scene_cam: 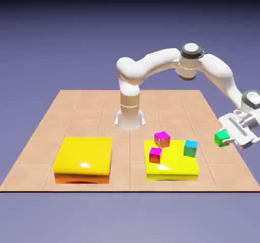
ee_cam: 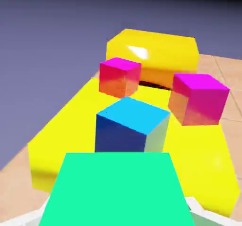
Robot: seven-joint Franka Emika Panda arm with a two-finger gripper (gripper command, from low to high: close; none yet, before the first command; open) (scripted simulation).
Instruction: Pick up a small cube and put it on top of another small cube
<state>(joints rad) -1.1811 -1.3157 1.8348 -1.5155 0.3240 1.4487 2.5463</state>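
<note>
The small green cube (scene_cam: pixel 222 138) is gripped between the jaws, which are closed on it. It is off to the exterior view's right of the bright yellow slab (scene_cam: pixel 171 161), apart from it and raised. The jaws are tilted; in the hand view the cube fills the bottom middle and hides their tips.

On the slab, towards the exterior view's right, stands the blue cube (scene_cam: pixel 190 148), with a cyan top and a paler green side; the hand view shows it just beyond the green one.

The magenta-topped cube with orange-brown and pink sides (ee_cam: pixel 199 99) is at the slab's edge on the side of the robot's base. Whether its whole underside is on the slab, I cannot tell. The other magenta-topped cube (scene_cam: pixel 156 155), with red and pink sides, stands upright on the slab, towards the exterior view's left and nearer that camera. The two are near each other but apart.

Farther out, well to the exterior view's left of the slab, lies the golden-yellow block (scene_cam: pixel 84 159), with orange lower sides. The tiled desk (scene_cam: pixel 129 174) carries both. The white arm (scene_cam: pixel 158 63) rises from its base behind the slab and arches over to the exterior view's right.
</note>
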